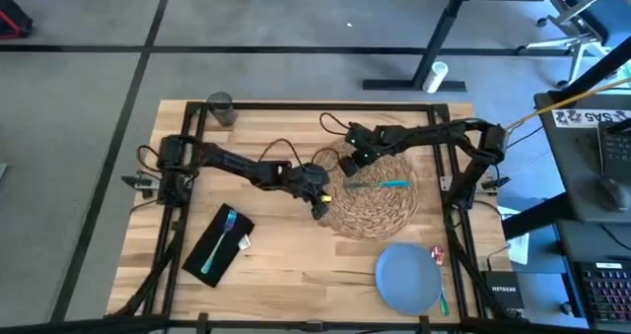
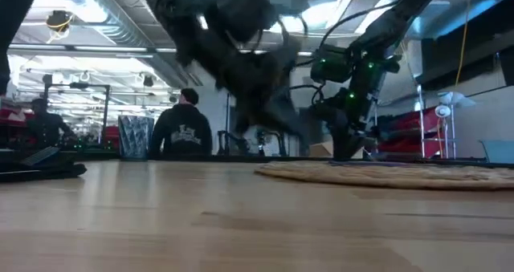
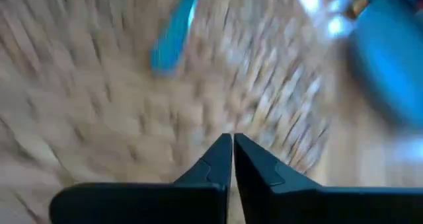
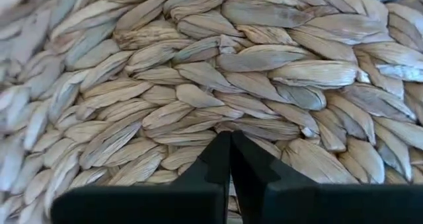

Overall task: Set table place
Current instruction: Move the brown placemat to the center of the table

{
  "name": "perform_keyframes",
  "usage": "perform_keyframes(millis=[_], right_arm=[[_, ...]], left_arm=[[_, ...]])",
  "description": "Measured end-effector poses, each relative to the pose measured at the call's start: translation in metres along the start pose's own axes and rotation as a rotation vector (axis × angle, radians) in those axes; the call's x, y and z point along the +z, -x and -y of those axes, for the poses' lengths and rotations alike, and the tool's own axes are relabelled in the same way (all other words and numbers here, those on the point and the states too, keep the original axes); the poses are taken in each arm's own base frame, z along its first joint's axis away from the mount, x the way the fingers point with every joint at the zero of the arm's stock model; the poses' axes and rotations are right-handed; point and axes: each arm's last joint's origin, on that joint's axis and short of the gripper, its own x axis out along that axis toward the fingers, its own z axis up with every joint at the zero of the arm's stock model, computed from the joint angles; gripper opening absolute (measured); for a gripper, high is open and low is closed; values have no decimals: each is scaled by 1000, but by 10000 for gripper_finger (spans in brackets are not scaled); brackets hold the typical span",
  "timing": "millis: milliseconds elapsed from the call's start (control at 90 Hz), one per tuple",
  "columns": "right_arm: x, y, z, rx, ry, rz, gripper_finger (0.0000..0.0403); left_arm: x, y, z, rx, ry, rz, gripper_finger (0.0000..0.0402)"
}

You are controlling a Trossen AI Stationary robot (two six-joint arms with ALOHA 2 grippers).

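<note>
The woven placemat [image 1: 375, 194] lies mid-table on the table [image 1: 296, 265], a teal utensil [image 1: 380, 184] resting on it. The left gripper [image 3: 232, 145], fingers pressed together on nothing, hovers at the mat's edge; the right gripper [image 4: 230, 141] (likewise closed and empty) points at the weave. Beyond them lie the blue plate [image 1: 408, 277] and the black napkin [image 1: 217, 245].

placemat [image 1: 380, 201]: woven straw tan | plate [image 1: 408, 278]: blue | napkin [image 1: 218, 243]: black | table [image 1: 286, 265]: light wood
</note>
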Motion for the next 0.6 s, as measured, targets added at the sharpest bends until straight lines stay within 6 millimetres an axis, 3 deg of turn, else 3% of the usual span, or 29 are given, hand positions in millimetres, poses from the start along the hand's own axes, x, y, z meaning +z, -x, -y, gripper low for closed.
perform_keyframes(millis=[256,400,600], right_arm=[[7,-1,-10,198,33,18,0],[13,4,-14,218,20,42,0],[27,21,-24,260,38,108,0]], left_arm=[[22,52,-1,170,-81,19,0],[9,53,-16,280,-81,-117,0],[-4,40,-29,298,-59,-125,0]])
